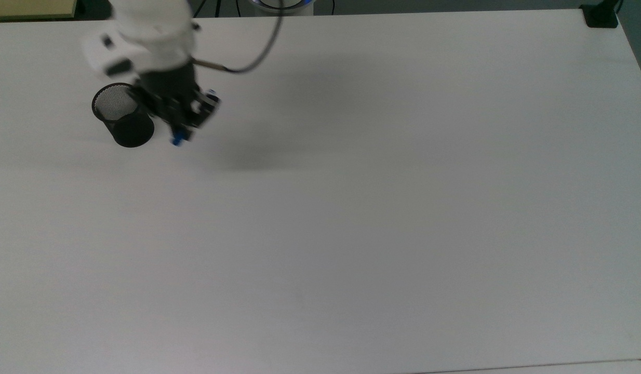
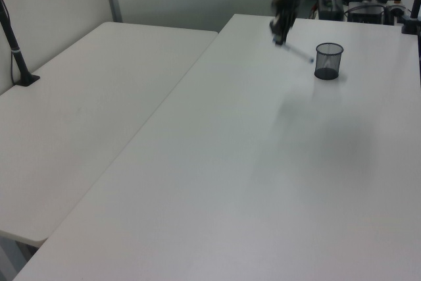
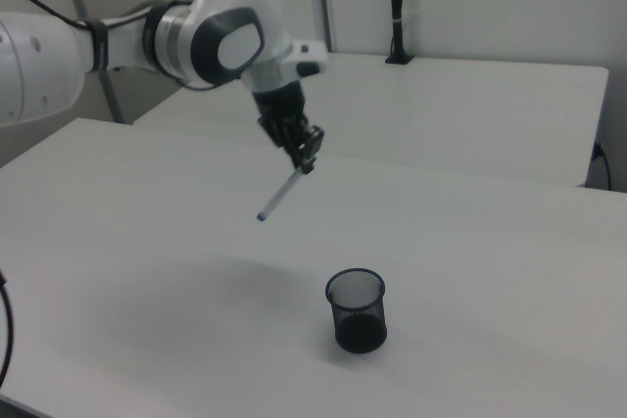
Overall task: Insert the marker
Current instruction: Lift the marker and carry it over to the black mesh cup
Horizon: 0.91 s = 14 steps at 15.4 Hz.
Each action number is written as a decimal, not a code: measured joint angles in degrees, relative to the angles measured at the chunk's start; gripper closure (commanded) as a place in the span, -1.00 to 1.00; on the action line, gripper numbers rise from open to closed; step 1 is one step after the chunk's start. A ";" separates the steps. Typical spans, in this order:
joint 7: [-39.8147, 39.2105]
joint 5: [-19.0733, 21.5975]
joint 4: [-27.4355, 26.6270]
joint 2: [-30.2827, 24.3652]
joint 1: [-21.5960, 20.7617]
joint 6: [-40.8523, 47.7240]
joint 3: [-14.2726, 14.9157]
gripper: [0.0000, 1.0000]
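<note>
Above the white table (image 3: 509,242), one slim white marker (image 3: 281,190) with a blue tip hung tilted, clamped at its upper end by the gripper (image 3: 307,153), its fingers closed on it. Arm reached out with wrist angled down, gripper held high, near one black mesh cup (image 3: 357,310) standing upright.

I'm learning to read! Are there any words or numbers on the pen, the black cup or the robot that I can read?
There are none that can be read.
The marker, held in the gripper: any print on its barrel is too small and blurred to read.
The black mesh cup: no label visible.
The robot arm: no readable writing or brand.
The white table: plain, no signs.
</note>
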<state>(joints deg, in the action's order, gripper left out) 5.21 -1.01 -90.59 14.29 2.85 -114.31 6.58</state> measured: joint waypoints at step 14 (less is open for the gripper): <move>-1.77 0.04 -2.30 -1.75 14.80 -16.66 0.11 0.78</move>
<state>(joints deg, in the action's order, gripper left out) 3.44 -0.97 -92.89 12.54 17.64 -130.97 6.69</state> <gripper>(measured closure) 0.828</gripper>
